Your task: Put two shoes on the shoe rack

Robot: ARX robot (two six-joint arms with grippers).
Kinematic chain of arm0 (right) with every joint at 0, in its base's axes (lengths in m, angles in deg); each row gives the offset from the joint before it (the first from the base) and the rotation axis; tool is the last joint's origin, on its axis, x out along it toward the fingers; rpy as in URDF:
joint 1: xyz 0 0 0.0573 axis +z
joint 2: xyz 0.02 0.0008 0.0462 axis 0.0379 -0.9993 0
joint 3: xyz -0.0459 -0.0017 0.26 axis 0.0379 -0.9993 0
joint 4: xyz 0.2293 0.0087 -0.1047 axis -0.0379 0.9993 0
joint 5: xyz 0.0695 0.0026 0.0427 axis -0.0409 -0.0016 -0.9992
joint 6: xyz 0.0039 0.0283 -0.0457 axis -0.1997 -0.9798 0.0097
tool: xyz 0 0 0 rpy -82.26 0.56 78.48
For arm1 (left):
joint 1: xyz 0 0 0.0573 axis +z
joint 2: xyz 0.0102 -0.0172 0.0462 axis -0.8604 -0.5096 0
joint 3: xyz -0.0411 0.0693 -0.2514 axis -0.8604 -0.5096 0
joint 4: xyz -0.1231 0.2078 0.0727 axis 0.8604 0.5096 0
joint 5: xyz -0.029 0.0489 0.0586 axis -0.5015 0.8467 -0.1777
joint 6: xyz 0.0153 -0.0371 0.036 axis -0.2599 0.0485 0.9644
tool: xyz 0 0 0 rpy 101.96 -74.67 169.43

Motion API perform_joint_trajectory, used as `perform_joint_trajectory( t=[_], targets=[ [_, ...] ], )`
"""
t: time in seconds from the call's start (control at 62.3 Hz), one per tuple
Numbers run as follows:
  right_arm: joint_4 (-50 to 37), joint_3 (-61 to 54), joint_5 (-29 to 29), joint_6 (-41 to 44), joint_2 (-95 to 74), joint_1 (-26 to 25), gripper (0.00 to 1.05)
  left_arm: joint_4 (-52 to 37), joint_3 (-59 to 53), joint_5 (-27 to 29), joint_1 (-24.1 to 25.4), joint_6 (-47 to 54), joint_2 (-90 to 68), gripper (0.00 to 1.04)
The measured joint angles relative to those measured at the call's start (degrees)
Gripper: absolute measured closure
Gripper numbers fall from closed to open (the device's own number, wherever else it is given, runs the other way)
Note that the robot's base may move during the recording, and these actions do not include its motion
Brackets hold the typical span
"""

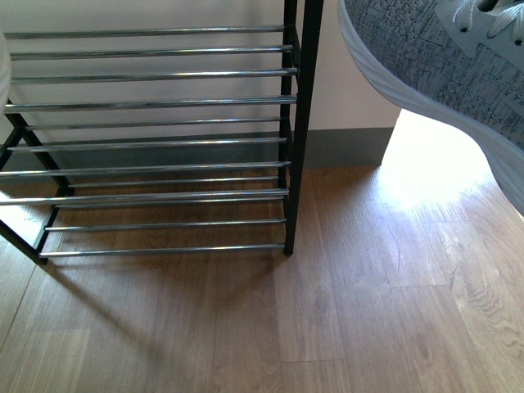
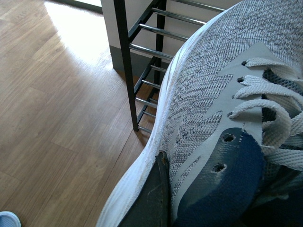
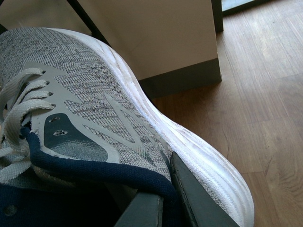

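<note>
Right hand (image 3: 168, 205) clamps the navy collar of a grey sneaker (image 3: 94, 94), which hangs at the front view's upper right, above the wooden floor (image 1: 368, 311). Left hand (image 2: 189, 208) grips the second sneaker (image 2: 213, 94) by its side. Beyond, the shoe rack (image 1: 164, 102) stands centre-left against the wall (image 1: 344, 90).

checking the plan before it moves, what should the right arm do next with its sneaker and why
Probably carry it leftward, over the shoe rack. The right gripper is clamped on the collar of a grey sneaker, which in the front view hangs in the air to the right of the rack's black side frame, above bare floor. The chrome rods in view carry nothing.
</note>
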Motion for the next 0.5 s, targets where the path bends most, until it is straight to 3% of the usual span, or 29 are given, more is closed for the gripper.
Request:
perform_joint_trajectory(
  t=[0.497],
  targets=[
    [0.0,0.0,-0.1,0.0,0.0,0.0,1.03,0.0,0.0,0.2,0.0,0.0,0.0,1.03]
  ],
)
